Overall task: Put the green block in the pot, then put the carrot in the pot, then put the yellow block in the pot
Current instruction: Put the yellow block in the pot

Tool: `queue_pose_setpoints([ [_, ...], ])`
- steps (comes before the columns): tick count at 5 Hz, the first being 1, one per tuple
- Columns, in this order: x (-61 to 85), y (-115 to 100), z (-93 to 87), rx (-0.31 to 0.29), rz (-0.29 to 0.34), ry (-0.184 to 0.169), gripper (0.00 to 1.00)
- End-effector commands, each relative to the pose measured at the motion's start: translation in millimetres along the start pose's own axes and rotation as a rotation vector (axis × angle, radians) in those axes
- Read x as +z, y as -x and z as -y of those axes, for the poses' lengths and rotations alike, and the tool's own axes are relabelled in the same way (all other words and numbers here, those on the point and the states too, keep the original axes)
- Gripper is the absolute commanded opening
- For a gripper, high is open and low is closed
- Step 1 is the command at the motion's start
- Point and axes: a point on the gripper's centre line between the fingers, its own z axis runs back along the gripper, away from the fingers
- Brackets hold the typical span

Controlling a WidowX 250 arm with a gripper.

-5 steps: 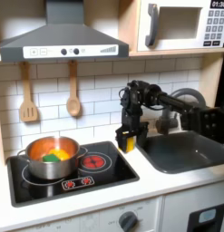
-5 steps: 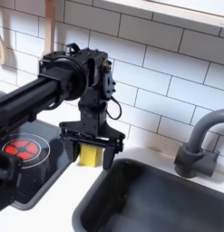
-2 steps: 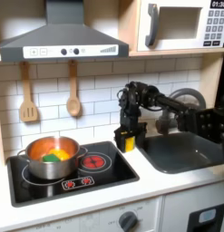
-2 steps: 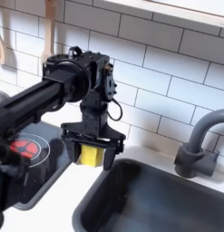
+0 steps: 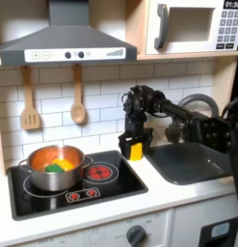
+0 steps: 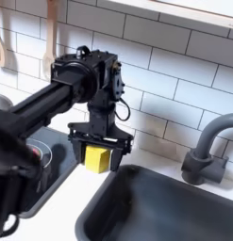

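arm: extended, wrist down | hand (image 6: pixel 101 156): closed, apparently gripping

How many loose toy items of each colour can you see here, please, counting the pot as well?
Yellow: 1, the yellow block between the jaws of the gripper.
Green: 1, the green block, in the pot.
Orange: 1, the carrot, in the pot.
Steel: 1, the pot.
Total: 4

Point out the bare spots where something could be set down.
Free: the sink basin, and the front counter strip below the stovetop. Crowded: the pot, already holding the carrot and green block, and the spot where the gripper holds the yellow block.
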Motion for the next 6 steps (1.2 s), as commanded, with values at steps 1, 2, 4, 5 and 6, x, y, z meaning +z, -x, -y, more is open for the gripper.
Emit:
queue_pose_setpoints([
  [1, -2.7, 2, 0.3, 0.004, -0.001, 0.008, 0.00],
  [2, 2.2, 2, 3.9, -0.002, 0.006, 0.011, 0.00],
  [4, 16.9, 10, -5.6, 0.023, 0.015, 0.018, 0.00],
  [5, 25.6, 14, -9.5, 0.041, 0.023, 0.047, 0.00],
  [6, 42.0, 16, -27.9, 0.089, 0.049, 0.021, 0.00],
])
